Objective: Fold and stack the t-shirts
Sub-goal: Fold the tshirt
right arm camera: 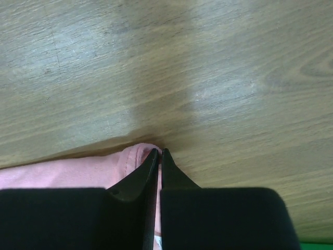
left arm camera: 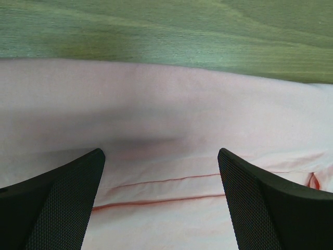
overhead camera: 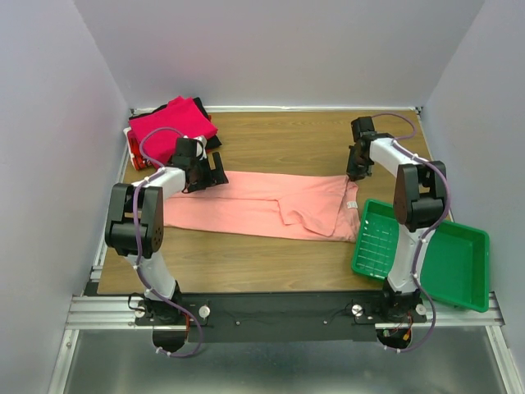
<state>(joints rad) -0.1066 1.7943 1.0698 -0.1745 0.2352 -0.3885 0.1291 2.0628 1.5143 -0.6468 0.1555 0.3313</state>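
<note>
Your right claw (right arm camera: 158,152): jaws almost together, pinching far-right corner of salmon-pink t-shirt (overhead camera: 254,205). Your left claw (left arm camera: 161,156): jaws wide apart, low over shirt's far-left edge, cloth showing between the fingers. Shirt spread left to right across middle of table (overhead camera: 287,139). Magenta t-shirt (overhead camera: 172,123) heaped at far-left corner.

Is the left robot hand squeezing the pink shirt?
No, the left gripper has its two fingers spread wide apart above the pink shirt, which lies flat between them.
</note>
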